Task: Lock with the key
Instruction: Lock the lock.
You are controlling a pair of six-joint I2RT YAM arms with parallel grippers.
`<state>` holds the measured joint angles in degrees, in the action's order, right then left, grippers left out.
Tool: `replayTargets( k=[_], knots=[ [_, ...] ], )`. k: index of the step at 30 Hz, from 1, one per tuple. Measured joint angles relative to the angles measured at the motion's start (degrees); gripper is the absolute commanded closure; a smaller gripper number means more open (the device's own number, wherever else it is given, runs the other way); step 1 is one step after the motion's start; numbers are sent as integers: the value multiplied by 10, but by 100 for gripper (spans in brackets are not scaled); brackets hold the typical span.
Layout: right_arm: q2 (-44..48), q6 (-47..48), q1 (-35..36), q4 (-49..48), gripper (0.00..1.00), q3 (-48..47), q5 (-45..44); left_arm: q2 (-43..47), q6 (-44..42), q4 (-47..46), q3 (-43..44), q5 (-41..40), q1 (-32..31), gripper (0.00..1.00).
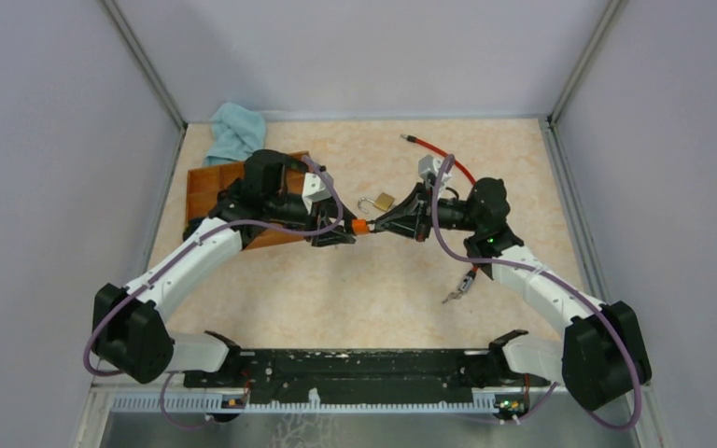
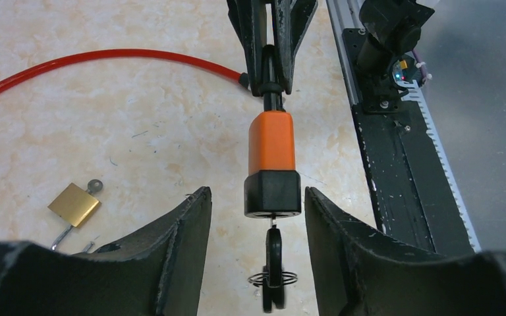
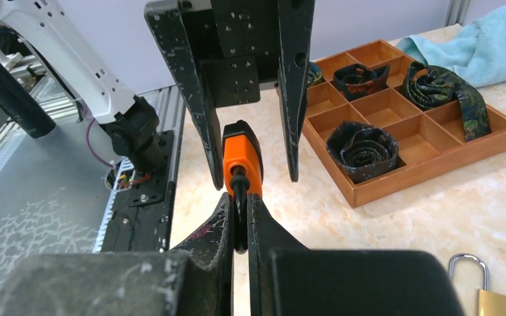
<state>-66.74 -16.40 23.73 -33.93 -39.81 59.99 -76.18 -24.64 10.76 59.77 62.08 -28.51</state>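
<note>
An orange-and-black padlock hangs in the air over the table's middle [image 1: 359, 226]. My right gripper [image 3: 238, 204] is shut on the black shackle. A red cable [image 2: 105, 58] lies apart on the table. A black-headed key [image 2: 273, 253] with a wire ring sticks out of the lock's black cap. My left gripper [image 2: 257, 197] is open, with its fingers either side of the cap and key and a small gap on each side. In the right wrist view the left fingers [image 3: 204, 118] flank the orange body [image 3: 240, 155].
A brass padlock [image 2: 74, 205] lies on the table behind the lock [image 1: 384, 201]. A wooden divided tray [image 1: 207, 187] with rolled ties and a blue towel [image 1: 236, 131] lie at the back left. Another key bunch [image 1: 457, 287] lies by the right arm.
</note>
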Motion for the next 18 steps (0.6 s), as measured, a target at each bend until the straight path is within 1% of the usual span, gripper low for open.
replayTargets(
  k=[2,8,10,14,18],
  knots=[
    [0,-12,0,-12,100,1,3,0,9,-12,-9,2,0,40],
    [0,-34,0,-47,100,2,10,0,41,-49,-26,10,0,46],
    [0,-38,0,-55,100,6,10,0,49,-57,-26,12,0,46],
    [-1,-38,0,-58,100,9,10,0,65,-72,-26,18,0,43],
    [-1,-39,0,-63,100,9,11,2,78,-86,-29,21,0,44]
  ],
)
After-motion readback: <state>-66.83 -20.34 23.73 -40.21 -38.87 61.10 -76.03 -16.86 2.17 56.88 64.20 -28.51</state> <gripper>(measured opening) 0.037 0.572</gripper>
